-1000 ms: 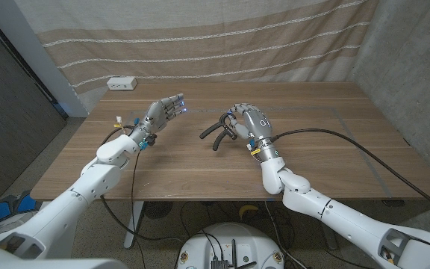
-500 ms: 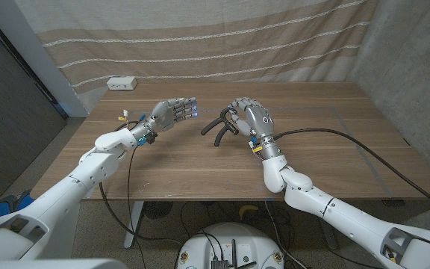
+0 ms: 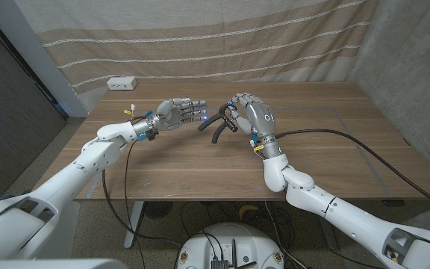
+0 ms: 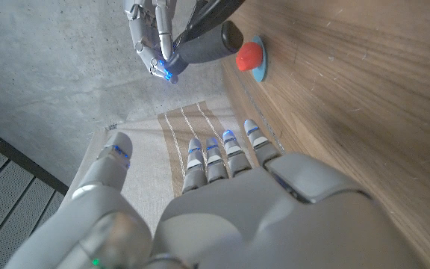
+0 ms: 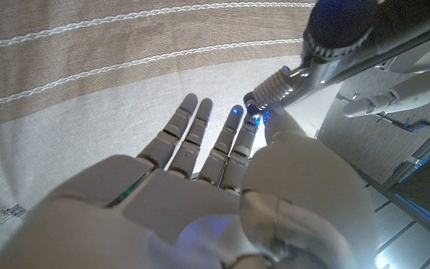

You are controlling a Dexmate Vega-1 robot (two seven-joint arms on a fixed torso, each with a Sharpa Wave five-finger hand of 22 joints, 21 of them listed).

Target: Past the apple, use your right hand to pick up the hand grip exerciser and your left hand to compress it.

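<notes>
Exerciser (image 3: 216, 127): black, two foam handles spreading from a metal coil, held above the worktop (image 3: 327, 164) mid-back by the right hand (image 3: 251, 116), fingers clamped at the coil end. Left hand (image 3: 181, 112) just beside the handle tips, fingers apart, holding nothing. Apple (image 4: 249, 54) red, on a blue disc. White box (image 3: 122, 84) at far left edge. Bare wood all round.

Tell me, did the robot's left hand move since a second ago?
Yes. The left hand has slid toward the robot's right, away from the white box at the table's far edge, closing on the hand grip exerciser held by the right hand.
</notes>
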